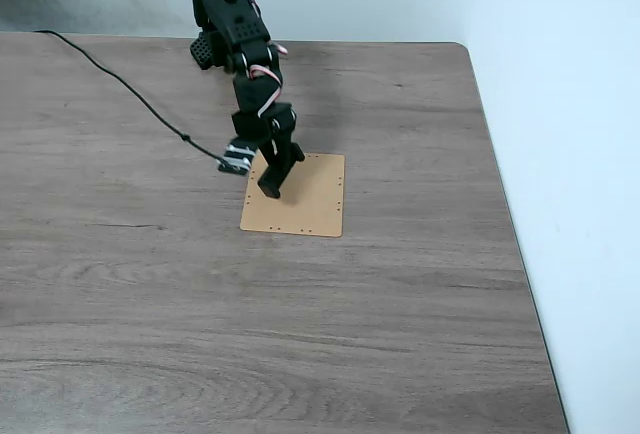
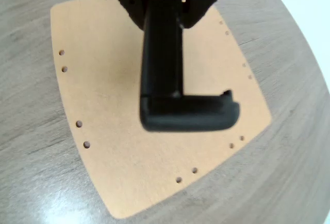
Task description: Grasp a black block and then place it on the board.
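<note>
Going L to R in the fixed view: a thin black cable (image 1: 130, 89) trails across the table (image 1: 120, 284) from the far L edge to a small cam module (image 1: 237, 157) on the arm, just L of the board (image 1: 315, 204). The arm (image 1: 235, 24) reaches down from the back, w/ the end effector (image 1: 271, 186) over the board's L half. Wrist view shows it clamped on the black block (image 2: 165, 74), both fingers pinching the long bar near its upper end; the block hangs above the board (image 2: 103, 105), its bent end lowest. Can't tell if that end touches the board yet. Block looks like rigid matte plastic, prob light, stiff, not fragile; matte skin should give ok friction. Best hold is across the narrow straight bar, as now, not the bent ends. Nothing else on the board, so nothing blocks set-down. R of the board: bare table, then the pale wall (image 1: 570, 154), well apart.
</note>
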Available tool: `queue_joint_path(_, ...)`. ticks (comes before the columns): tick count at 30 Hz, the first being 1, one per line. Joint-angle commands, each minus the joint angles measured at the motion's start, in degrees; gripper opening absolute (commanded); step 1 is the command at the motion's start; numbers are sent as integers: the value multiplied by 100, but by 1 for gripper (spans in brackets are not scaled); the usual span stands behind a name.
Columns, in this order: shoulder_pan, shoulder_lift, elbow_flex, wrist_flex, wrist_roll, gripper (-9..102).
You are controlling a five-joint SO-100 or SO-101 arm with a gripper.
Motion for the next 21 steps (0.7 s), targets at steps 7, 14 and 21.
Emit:
queue_joint_path(7, -229, -193, -290, -220, -70, 0)
queue_joint_path(14, -264, -237, -97, -501, -35, 11)
queue_joint_path(21, -237, -281, -70, -571, -88, 19)
